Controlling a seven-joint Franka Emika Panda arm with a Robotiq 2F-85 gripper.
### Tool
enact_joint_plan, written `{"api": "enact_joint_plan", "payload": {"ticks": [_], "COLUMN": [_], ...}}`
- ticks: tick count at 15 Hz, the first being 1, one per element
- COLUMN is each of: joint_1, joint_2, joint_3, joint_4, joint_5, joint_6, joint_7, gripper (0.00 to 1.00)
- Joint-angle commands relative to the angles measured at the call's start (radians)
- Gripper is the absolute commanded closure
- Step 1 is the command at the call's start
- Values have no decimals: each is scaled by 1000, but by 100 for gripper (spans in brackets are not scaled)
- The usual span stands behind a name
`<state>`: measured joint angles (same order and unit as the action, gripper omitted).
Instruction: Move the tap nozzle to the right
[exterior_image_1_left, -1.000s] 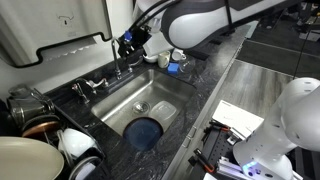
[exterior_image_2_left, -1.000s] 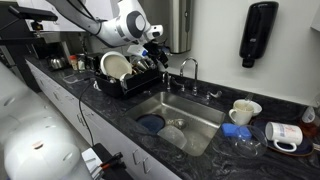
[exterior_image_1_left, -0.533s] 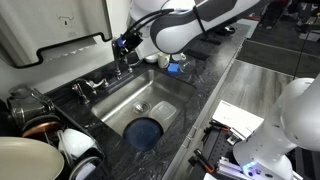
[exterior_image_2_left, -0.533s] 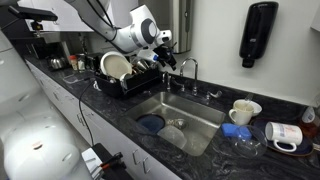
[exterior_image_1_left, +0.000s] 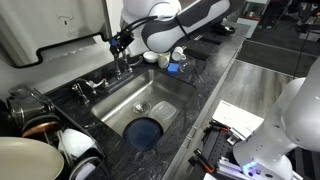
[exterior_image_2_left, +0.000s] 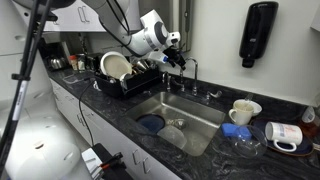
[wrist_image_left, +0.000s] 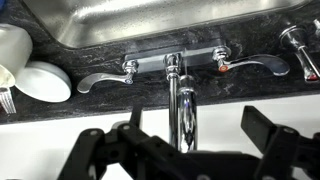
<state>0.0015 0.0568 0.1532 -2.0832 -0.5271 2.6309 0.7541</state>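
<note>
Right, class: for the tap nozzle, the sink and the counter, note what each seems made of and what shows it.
The tap nozzle looks like chrome-plated metal: mirror-bright, with sharp reflections. The sink is probably stainless steel, given its duller, brushed grey sheen. The counter resembles polished dark stone, black with pale speckles, though it could be an imitation.

Steel sink (exterior_image_2_left: 200, 106) sits in a dark stone counter (exterior_image_2_left: 100, 100), blue dish (exterior_image_1_left: 146, 131) on its floor near the drain. Dish rack (exterior_image_2_left: 125, 85) just beside it holds white plates (exterior_image_2_left: 115, 66). White mugs (exterior_image_2_left: 243, 111) on the opposite side. Black dispenser (exterior_image_2_left: 258, 34) on the wall. Lever handles (wrist_image_left: 105, 79) at the back edge.
</note>
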Motion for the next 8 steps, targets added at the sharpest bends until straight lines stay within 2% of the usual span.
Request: {"api": "enact_joint_plan", "payload": {"ticks": [1, 6, 8], "joint_1": [2, 3, -2], "joint_2": [92, 159, 174], "joint_3": [-12, -55, -66], "joint_4": [83, 146, 161], "joint_5": [-68, -188, -196], "joint_6": [-4, -19, -19], "joint_7": [52, 125, 119], "gripper": [0, 0, 0]}}
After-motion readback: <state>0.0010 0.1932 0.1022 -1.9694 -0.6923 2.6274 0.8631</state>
